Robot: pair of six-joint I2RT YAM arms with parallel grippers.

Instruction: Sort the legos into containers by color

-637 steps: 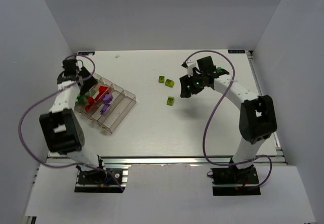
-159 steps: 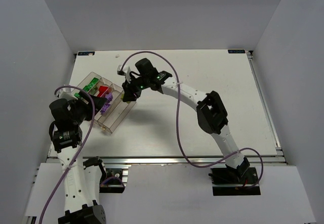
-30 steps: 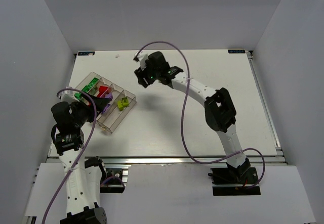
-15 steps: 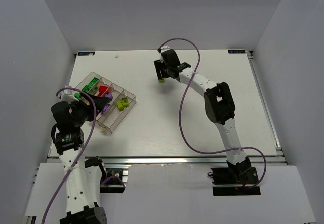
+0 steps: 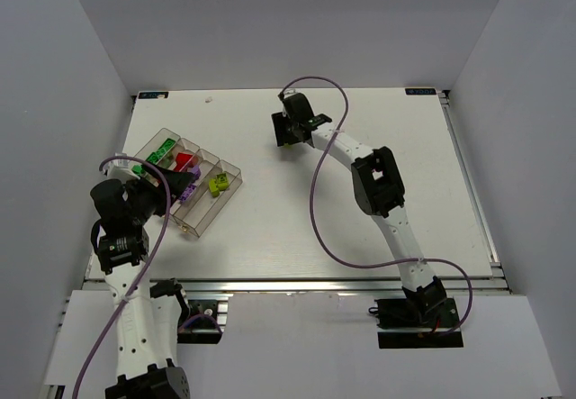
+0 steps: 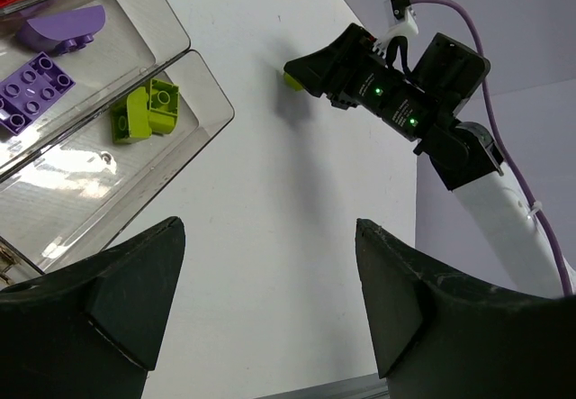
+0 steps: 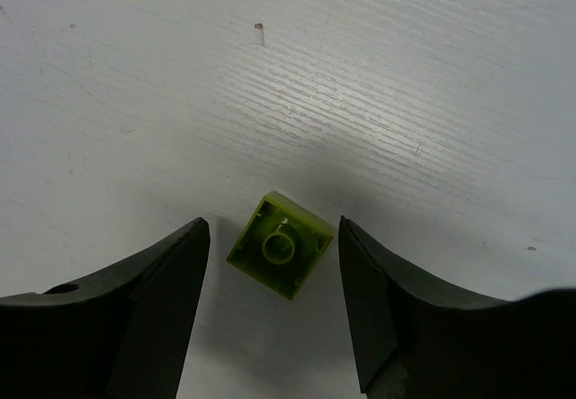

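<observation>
yellow-green brick (image 7: 279,246) upside down on table (image 7: 405,75), between wide-apart right fingers (image 7: 153,318), untouched; left fingers (image 6: 99,309) wide, empty.

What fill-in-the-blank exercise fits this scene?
The brick between the right fingers lies studs ____.
The right fingers are ____, not touching it.
In the tray, the end compartment holds ____ yellow-green bricks.
The left fingers hold ____.
Missing words: down; open; two; nothing.
</observation>
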